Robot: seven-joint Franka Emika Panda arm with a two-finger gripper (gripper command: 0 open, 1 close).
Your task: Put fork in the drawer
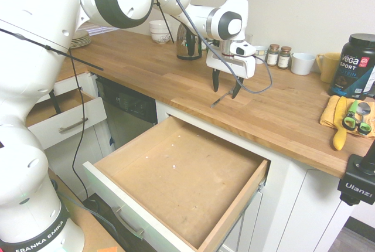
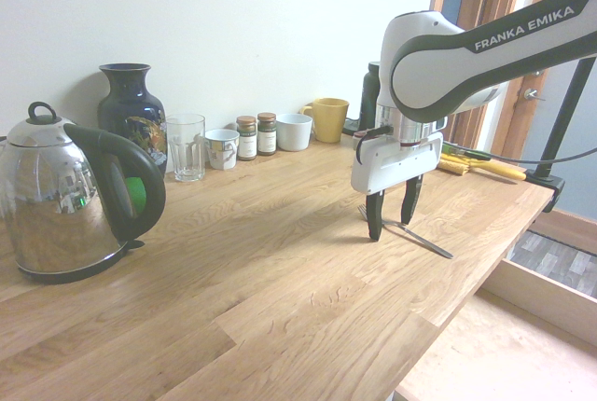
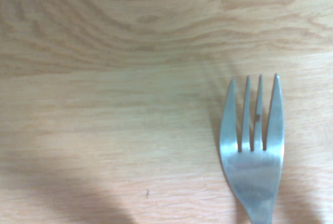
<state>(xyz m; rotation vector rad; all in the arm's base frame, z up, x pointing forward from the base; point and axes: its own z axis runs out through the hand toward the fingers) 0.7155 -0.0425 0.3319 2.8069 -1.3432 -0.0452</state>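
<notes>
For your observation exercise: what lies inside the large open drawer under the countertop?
Only the drawer's bare light wooden bottom shows, with a few small specks. The fork lies on the countertop, beneath the open hand. No part of the bottom looks covered.

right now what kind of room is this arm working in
Most likely a home kitchen: a long wooden countertop over a white-fronted drawer, an electric kettle by the wall, and spice jars beside mugs.

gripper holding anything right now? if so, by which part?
Nothing held. The gripper is open, its fingers well above the slim silver metal fork, which lies flat on the wooden countertop.
</notes>
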